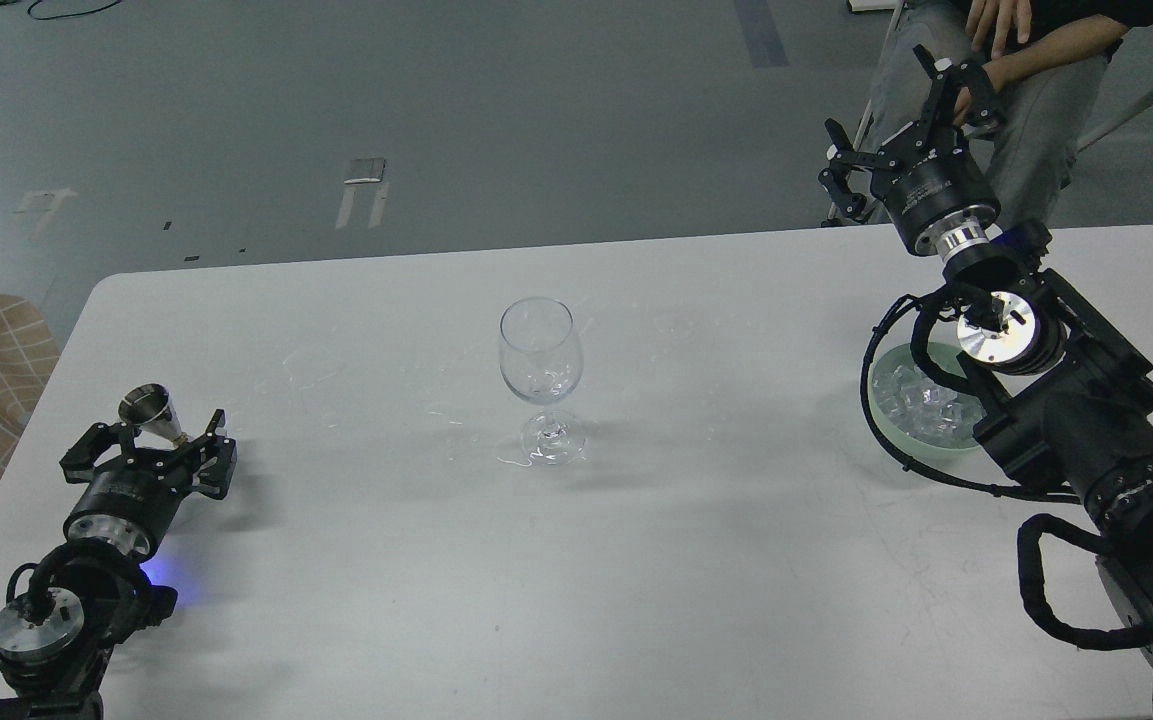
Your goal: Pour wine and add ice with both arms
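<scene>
My left gripper [151, 440] sits at eight o'clock, fingers spread around a metal jigger [149, 411]. My right gripper [911, 130], spread, is at one o'clock; my forearm partly hides the ice [921, 400] in its bowl [886, 405].

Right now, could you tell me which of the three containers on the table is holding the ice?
The pale green bowl on the right, under the right arm, holds the ice. The wine glass in the middle and the small metal cup show none.
</scene>
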`<state>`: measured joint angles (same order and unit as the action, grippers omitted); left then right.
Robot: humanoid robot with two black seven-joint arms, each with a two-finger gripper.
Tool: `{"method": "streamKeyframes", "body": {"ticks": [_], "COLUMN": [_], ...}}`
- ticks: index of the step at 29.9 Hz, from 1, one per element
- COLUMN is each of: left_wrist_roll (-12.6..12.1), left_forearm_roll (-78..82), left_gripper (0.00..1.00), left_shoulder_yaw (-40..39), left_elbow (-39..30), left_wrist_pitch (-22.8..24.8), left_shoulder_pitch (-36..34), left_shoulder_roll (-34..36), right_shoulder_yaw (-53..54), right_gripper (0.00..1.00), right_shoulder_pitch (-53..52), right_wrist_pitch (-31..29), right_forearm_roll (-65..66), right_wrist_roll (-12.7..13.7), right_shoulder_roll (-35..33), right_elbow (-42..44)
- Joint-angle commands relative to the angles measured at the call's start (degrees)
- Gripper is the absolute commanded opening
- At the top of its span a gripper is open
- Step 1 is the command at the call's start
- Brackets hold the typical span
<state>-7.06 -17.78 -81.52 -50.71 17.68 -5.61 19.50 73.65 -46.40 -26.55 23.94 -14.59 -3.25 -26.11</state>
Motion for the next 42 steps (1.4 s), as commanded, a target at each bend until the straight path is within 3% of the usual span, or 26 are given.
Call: {"method": "streamKeyframes", "body": {"ticks": [1,8,30,36,42], "left_wrist_roll": [0.0,0.4,1.4,1.5,1.4], "left_forearm_roll": [0.2,0.5,0.8,0.8,0.8], "left_gripper": [0.66,0.6,0.59,0.48,0.47], "left_shoulder_yaw": [0.0,0.0,0.0,0.0,0.0], "left_elbow": [0.2,1.7,3.3,5.2,5.9], "left_wrist_pitch": [0.4,0.8,3.6,5.3,5.6], "left_shoulder_pitch": [0.0,-0.3,-0.5,-0.6,-0.9], "left_shoulder_roll": [0.0,-0.1,-0.6,-1.0,-1.3], "right_shoulder_yaw": [0.0,0.0,0.0,0.0,0.0], "right_gripper": [1.0,1.0,1.0,1.0,1.0], "right_shoulder_pitch": [-0.1,-0.1,0.1,0.1,0.1], "right_wrist_pitch": [0.0,0.1,0.1,0.1,0.1], "right_forearm_roll": [0.0,0.1,0.1,0.1,0.1], "right_wrist_roll": [0.0,0.0,0.0,0.0,0.0], "right_shoulder_roll": [-0.1,0.0,0.0,0.1,0.3], "right_elbow": [0.0,0.1,0.1,0.2,0.2]}}
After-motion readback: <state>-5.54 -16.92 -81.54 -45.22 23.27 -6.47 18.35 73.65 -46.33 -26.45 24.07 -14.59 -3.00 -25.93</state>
